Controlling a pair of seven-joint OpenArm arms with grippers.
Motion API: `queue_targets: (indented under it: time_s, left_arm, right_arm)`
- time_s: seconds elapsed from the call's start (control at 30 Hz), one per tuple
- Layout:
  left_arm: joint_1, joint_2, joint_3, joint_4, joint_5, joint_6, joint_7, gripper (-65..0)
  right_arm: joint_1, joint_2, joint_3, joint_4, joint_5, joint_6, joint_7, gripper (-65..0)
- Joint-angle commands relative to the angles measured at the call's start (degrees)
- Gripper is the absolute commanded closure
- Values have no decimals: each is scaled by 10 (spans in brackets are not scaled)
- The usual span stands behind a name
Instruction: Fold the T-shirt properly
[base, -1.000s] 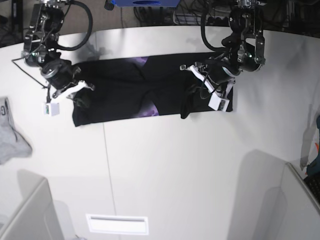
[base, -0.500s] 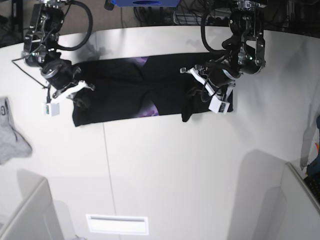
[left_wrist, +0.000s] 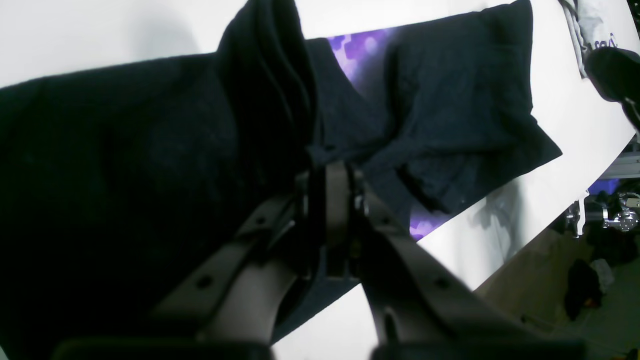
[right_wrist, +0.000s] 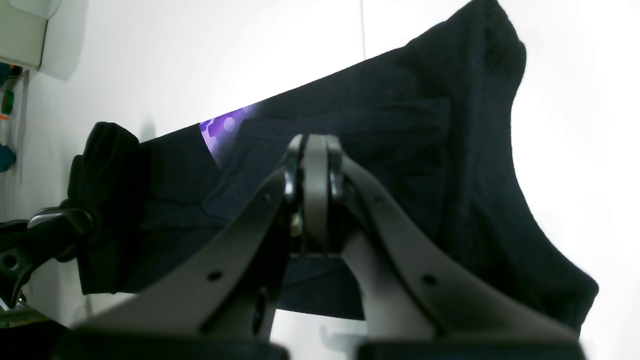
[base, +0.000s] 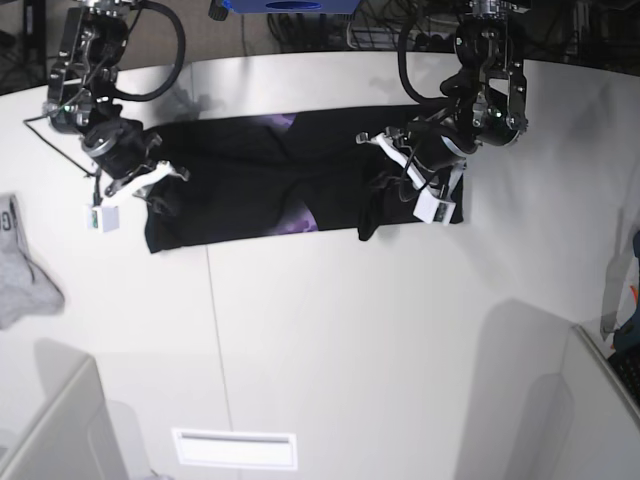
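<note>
The black T-shirt (base: 260, 180) lies as a long folded band across the far half of the table, with purple print (base: 298, 218) showing in its middle. My left gripper (base: 388, 190) is shut on a raised fold of it near the band's right end. In the left wrist view the closed gripper (left_wrist: 328, 167) pinches bunched black cloth (left_wrist: 125, 150). My right gripper (base: 158, 192) is shut on the band's left end. In the right wrist view the closed gripper (right_wrist: 312, 150) holds the shirt (right_wrist: 450, 150).
A small grey cloth (base: 20, 265) lies at the table's left edge and shows in the left wrist view (left_wrist: 595, 25). A white slot (base: 235, 448) sits near the front edge. Grey partitions stand at the front left (base: 50, 430) and front right (base: 590, 410).
My left gripper has shifted slightly to the left with the pinched fold. The right arm has not visibly moved.
</note>
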Motion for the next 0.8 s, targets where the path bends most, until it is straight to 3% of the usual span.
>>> queue_targets:
  time_s: [0.0,0.77]
  left_arm:
    - [-3,-3,0,10,-13,-5,-9,0]
    - [7,-4,0,9,-13,-6,-9,0]
  right_arm:
    - [4,5,3,9,7,4,13,0]
    - [6,5,3,8,7,4,13,0]
